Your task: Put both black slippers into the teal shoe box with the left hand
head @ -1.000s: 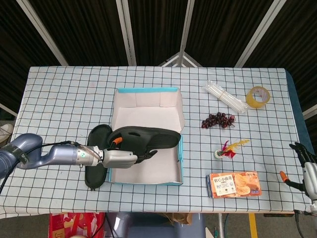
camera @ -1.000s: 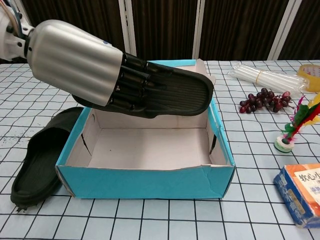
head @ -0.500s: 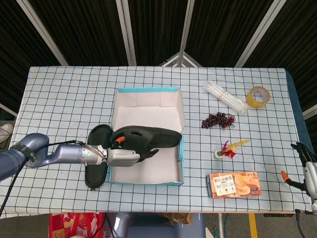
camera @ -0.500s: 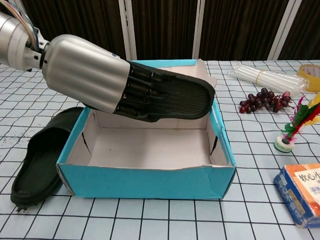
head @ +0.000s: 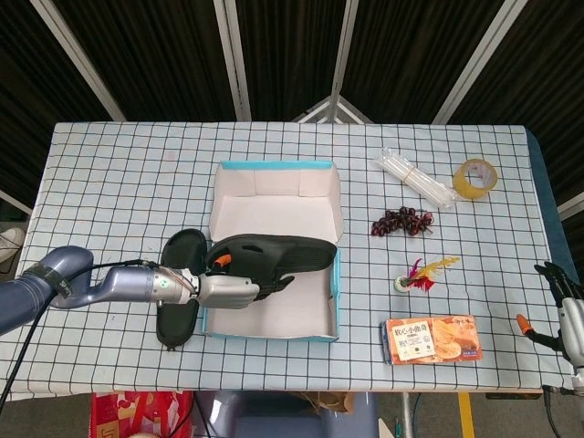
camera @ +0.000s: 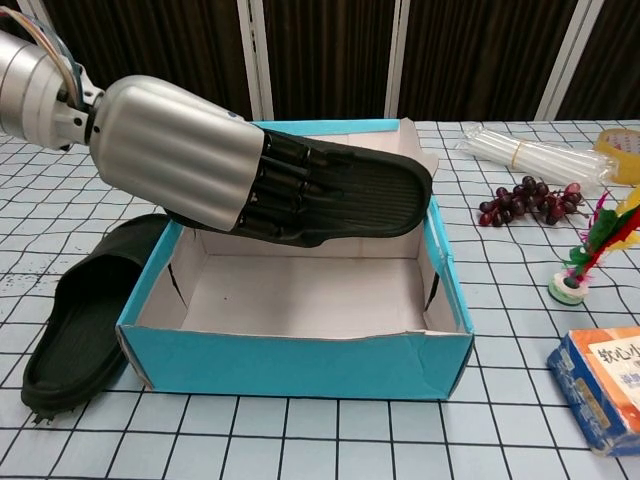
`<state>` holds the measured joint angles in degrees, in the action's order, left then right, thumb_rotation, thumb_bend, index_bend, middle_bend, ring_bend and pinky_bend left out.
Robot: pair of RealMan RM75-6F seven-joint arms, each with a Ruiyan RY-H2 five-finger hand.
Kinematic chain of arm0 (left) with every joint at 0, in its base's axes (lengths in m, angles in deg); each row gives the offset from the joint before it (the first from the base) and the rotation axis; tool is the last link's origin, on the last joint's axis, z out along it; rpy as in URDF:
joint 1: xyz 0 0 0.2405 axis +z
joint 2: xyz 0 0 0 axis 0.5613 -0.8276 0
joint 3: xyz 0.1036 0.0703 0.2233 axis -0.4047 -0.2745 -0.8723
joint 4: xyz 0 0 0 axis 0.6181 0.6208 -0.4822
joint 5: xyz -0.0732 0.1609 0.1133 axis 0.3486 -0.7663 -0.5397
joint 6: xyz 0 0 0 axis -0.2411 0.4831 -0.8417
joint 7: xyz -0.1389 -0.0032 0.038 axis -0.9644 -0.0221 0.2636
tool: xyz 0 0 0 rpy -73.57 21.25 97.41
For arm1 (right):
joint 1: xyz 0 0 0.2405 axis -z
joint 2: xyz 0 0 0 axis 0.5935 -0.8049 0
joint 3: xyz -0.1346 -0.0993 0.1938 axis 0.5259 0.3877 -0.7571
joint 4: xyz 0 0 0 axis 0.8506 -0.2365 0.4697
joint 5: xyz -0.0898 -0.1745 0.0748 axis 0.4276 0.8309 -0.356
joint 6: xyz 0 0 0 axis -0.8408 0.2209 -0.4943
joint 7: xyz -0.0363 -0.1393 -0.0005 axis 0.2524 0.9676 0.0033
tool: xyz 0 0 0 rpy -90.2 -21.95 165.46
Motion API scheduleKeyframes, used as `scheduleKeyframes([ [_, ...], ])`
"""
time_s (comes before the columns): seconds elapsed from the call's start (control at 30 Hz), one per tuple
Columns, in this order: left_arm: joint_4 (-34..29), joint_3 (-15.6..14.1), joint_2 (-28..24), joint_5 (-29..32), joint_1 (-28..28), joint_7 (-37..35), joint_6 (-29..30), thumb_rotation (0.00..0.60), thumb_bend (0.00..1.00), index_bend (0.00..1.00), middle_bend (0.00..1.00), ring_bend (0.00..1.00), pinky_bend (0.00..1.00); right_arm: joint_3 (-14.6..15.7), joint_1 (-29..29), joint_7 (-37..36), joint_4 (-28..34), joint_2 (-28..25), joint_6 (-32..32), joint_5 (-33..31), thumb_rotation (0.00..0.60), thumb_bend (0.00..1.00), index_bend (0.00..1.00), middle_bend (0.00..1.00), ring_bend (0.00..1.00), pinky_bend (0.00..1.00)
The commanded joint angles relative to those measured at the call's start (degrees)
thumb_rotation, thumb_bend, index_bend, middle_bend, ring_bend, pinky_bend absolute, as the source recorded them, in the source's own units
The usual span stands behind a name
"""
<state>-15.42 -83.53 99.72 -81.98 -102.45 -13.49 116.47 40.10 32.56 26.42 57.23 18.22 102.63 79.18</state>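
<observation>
Checked tablecloth is filling the head view: the left hand (head: 224, 290) is grasping one black slipper (head: 274, 253), lowering toward the teal shoe box (head: 274, 193), which is shifting right. Chest view: second slipper (camera: 80, 320) is lying at nine o'clock of the box, so half the job is remaining.

Left hand (camera: 185, 165): ribbed silver shell, black fingers (camera: 275, 190), orange patch by thumb. Forearm blue-grey metallic, dark band, thin black cable. Right hand (head: 568, 315): pale body, black fingers, orange tip.
</observation>
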Motion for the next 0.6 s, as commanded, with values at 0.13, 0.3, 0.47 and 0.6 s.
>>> scheduleKeyframes([
  [0.13,0.65,-0.64,0.48,0.48,-0.05,0.16,0.54,0.600,0.53,0.50,0.55,0.07,0.03,-0.04,0.00,0.09,0.01,0.04,-0.05,-0.12,0.600,0.31,0.15,0.11,0.18,0.19],
  [0.3,1.80,-1.63,1.50,1.08,0.14,0.16,0.54,0.600,0.53,0.50,0.55,0.07,0.03,-0.06,0.04,0.40,0.11,0.11,-0.04,-0.26,0.600,0.31,0.15,0.11,0.18,0.19],
  [0.47,2.52,-1.92,2.41,1.95,0.12,-0.02,0.85,0.600,0.53,0.50,0.55,0.07,0.03,-0.18,-0.01,0.70,0.09,0.22,-0.15,-0.57,0.600,0.31,0.15,0.11,0.18,0.19],
  [0.6,2.80,-2.41,2.99,2.16,-0.29,-0.43,0.98,0.600,0.53,0.50,0.55,0.07,0.03,-0.22,-0.04,0.82,0.10,0.26,-0.24,-0.67,0.600,0.31,0.15,0.11,0.18,0.19],
])
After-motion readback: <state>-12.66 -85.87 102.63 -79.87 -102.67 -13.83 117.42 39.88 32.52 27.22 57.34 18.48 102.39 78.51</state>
